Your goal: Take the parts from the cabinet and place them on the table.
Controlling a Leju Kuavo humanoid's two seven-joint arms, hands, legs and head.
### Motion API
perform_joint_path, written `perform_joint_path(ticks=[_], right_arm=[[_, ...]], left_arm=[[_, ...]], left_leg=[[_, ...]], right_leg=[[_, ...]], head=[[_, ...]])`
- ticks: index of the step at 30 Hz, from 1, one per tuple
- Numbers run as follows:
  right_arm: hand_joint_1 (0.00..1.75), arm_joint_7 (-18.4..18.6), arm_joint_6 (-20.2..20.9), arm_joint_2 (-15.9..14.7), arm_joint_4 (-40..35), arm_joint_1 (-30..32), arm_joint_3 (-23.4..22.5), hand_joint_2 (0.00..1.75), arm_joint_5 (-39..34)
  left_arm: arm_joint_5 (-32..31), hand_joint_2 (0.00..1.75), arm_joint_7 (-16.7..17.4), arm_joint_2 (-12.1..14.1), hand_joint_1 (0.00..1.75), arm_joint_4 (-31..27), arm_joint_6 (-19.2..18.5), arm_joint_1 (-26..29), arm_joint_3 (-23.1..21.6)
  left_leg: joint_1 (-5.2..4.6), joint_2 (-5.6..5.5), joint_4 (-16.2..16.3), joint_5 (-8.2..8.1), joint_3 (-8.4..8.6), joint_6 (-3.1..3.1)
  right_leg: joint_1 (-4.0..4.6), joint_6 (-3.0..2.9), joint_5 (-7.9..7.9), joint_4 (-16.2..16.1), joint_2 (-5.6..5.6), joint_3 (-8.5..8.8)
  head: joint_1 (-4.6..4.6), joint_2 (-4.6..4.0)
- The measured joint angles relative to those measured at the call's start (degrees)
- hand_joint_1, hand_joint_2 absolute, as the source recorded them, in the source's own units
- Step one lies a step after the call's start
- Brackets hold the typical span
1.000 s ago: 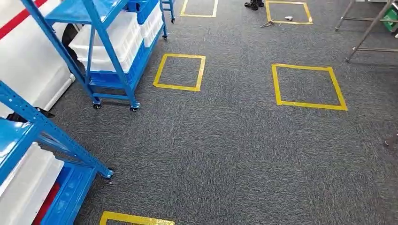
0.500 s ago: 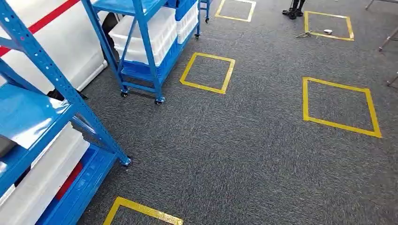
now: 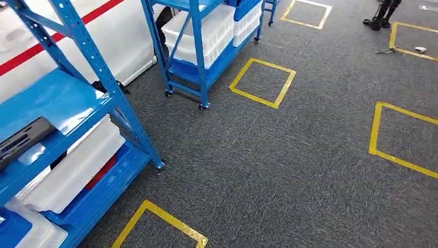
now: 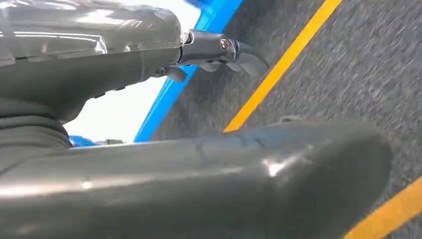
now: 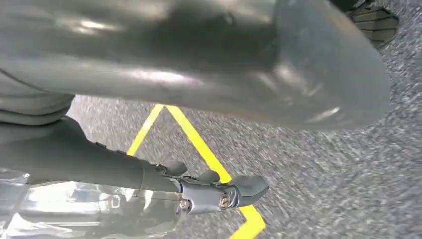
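Both hands hang free beside the blue shelving; a dark part lies on a shelf.

The dark part (image 3: 20, 140) rests flat on the near rack (image 3: 103, 77) at about nine o'clock in the head view, in reach from the aisle. White bins (image 3: 77, 165) sit below it. The left hand (image 4: 199, 164) and right hand (image 5: 209, 64) hang over the carpet (image 3: 289, 165) and its yellow tape (image 3: 165, 222), fingers spread, touching nothing.

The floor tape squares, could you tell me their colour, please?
Yellow tape squares on grey carpet, clearest in the head view.
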Motion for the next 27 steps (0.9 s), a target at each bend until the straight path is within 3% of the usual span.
perform_joint_path(ticks=[1,2,6,7,8,9,11,12,13,14,15,16,17,18,21,22,23,24,25,27], right_arm=[[0.0,0.0,0.07,0.0,0.0,-0.01,0.0,0.0,0.02],[0.0,0.0,0.15,0.09,0.0,0.0,0.0,0.0,0.04],[0.0,0.0,0.46,0.17,0.0,-0.6,0.0,0.0,0.09],[0.0,0.02,0.48,0.17,0.0,-0.6,0.0,0.0,0.11],[0.0,0.02,0.48,0.15,0.0,-0.6,0.0,0.0,0.11],[0.0,0.0,0.55,0.2,0.02,-0.57,0.0,0.0,0.13],[0.0,0.0,0.68,0.2,0.02,-0.23,0.0,0.0,0.17],[0.0,0.0,0.7,0.2,0.02,-0.1,0.0,0.0,0.17],[0.0,0.06,0.83,0.2,0.02,0.0,0.0,0.0,0.22],[0.0,0.2,0.92,0.2,0.02,0.05,0.0,0.0,0.28],[0.0,0.24,0.92,0.2,0.02,0.05,0.0,0.0,0.28],[0.0,0.26,0.92,0.2,0.02,0.01,0.0,0.0,0.31],[0.0,0.24,0.94,0.22,0.02,0.07,0.02,0.0,0.37],[0.0,0.11,1.05,0.35,0.02,0.01,0.02,0.0,0.52],[0.0,-0.7,1.48,0.76,0.02,-0.66,0.04,0.0,1.11],[0.0,-1.01,1.66,1.16,0.02,-0.77,0.09,0.0,1.11],[0.0,-1.2,1.75,1.33,0.02,-0.83,0.13,0.0,1.14],[0.0,-1.29,1.73,1.53,0.02,-0.84,0.13,0.0,1.14],[0.0,-1.27,1.66,1.6,0.02,-0.74,0.13,0.0,1.14],[0.0,-1.09,1.57,1.92,0.02,-0.54,0.13,0.0,1.29]], left_arm=[[0.0,0.0,0.04,0.02,0.0,0.0,-0.15,-0.07,0.0],[0.0,0.0,0.07,0.11,0.0,0.0,-0.28,-0.21,0.0],[0.0,0.0,0.2,0.37,0.0,0.02,-0.39,0.03,0.0],[0.0,0.0,0.22,0.35,0.0,0.02,-0.41,0.14,0.0],[0.0,0.0,0.2,0.33,0.0,0.02,-0.41,0.1,0.0],[-0.07,0.0,0.22,0.33,0.0,0.02,-0.41,-0.11,0.0],[-0.07,0.0,0.2,0.13,0.0,0.02,-0.42,-0.41,-0.02],[-0.07,0.0,0.2,0.09,0.0,0.02,-0.41,-0.33,-0.04],[-0.07,0.0,0.2,0.07,0.0,0.02,-0.37,-0.2,-0.04],[-0.18,0.0,0.09,0.07,0.0,0.02,-0.31,-0.11,-0.07],[-0.22,0.0,-0.15,0.07,0.0,0.02,-0.31,-0.12,-0.07],[-0.22,0.0,-0.41,0.07,0.0,0.02,-0.33,-0.2,-0.07],[-0.22,0.0,-0.57,0.09,0.0,0.02,-0.37,-0.26,-0.07],[-0.22,0.0,-0.72,0.17,0.0,0.02,-0.39,-0.43,-0.07],[-0.3,0.0,-2.05,0.26,0.0,0.04,-0.31,-0.32,-0.02],[-0.37,0.0,-2.36,0.48,0.0,0.09,-0.39,-0.25,-0.02],[-0.37,0.0,-2.47,0.46,0.0,0.09,-0.48,-0.14,-0.02],[-0.42,0.0,-2.47,0.55,0.0,0.09,-0.5,-0.34,-0.02],[-0.41,0.0,-2.34,0.57,0.0,0.11,-0.52,-0.7,-0.02],[-0.42,0.0,-2.34,0.61,0.0,0.13,-0.72,-0.91,-0.02]], left_leg=[[-0.21,1.62,-5.68,2.28,3.14,0.54],[-0.75,4.71,-9.04,2.07,4.59,1.36],[-1.21,2.24,-9.35,2.59,4.19,2.28],[-0.26,1.58,-10.3,3.32,5.12,2.7],[-0.33,1.02,-10.65,3.54,5.07,2.87],[-0.32,0.44,-10.62,3.73,4.86,3.13],[-0.36,-0.96,-10.55,3.8,4.59,3.23],[-0.37,-1.82,-10.47,3.8,4.51,3.23],[-0.34,-2.61,-10.38,3.79,4.53,3.21],[-0.27,-3.47,-10.32,3.77,4.6,3.1],[-0.19,-4.26,-10.16,3.72,4.65,2.95],[-0.11,-5.19,-9.87,3.58,4.63,2.68],[-0.05,-5.72,-9.56,3.41,4.34,2.39],[-0.4,-6.26,-8.97,3.24,3.94,1.86],[0.02,-7.97,-9.61,3.75,3.32,0.61],[0.02,-8.28,-9.51,3.66,3.26,0.27],[0.01,-5.01,-8.33,2.93,2.98,0.24],[-0.09,-2.52,-5.57,1.02,1.62,0.1],[-0.01,-1.34,-0.99,-1.48,-0.6,-0.12],[0.07,-0.81,7.84,-4.97,-4.85,-0.44]], right_leg=[[0.06,0.14,-0.15,0.0,-0.73,0.27],[0.19,0.3,-0.27,0.01,-1.4,0.49],[0.16,1.56,-0.39,-0.32,-3.56,1.03],[0.07,2.12,-0.76,-0.03,-2.59,1.2],[-0.16,2.48,-1.73,1.22,1.39,0.75],[-0.27,2.52,-4.03,4.58,3.61,-0.97],[-0.37,2.83,-7.84,13.17,4.53,-5.2],[-0.36,2.95,-8.51,16.42,4.58,-6.96],[-0.39,3.03,-7.56,16.77,4.58,-7.37],[-0.48,3.06,-5.31,14.33,4.61,-6.44],[-0.62,3.04,-2.55,10.01,4.9,-4.64],[-0.86,3.06,0.48,4.27,6.18,-2.12],[-1.25,2.95,0.91,0.85,9.01,-0.74],[-0.93,2.82,0.58,0.4,9.44,-0.67],[-0.58,1.63,0.7,0.56,7.49,-0.8],[-0.97,1.08,0.94,0.13,6.73,-0.72],[-0.93,0.66,1.07,-0.13,6.01,-0.59],[-0.84,0.2,0.96,-0.17,5.31,-0.61],[-0.68,0.03,0.87,-0.17,4.44,-0.62],[-0.4,-0.16,0.7,-0.14,2.63,-0.67]], head=[[0.02,0.0],[0.02,0.0],[0.0,0.0],[0.02,0.0],[0.02,0.0],[0.02,0.0],[0.02,0.0],[0.02,0.0],[0.02,0.0],[0.02,0.0],[0.02,0.0],[0.02,0.0],[0.02,0.0],[0.02,0.0],[0.02,0.0],[0.02,0.0],[0.02,0.0],[0.0,0.0],[0.0,0.0],[0.02,0.0]])
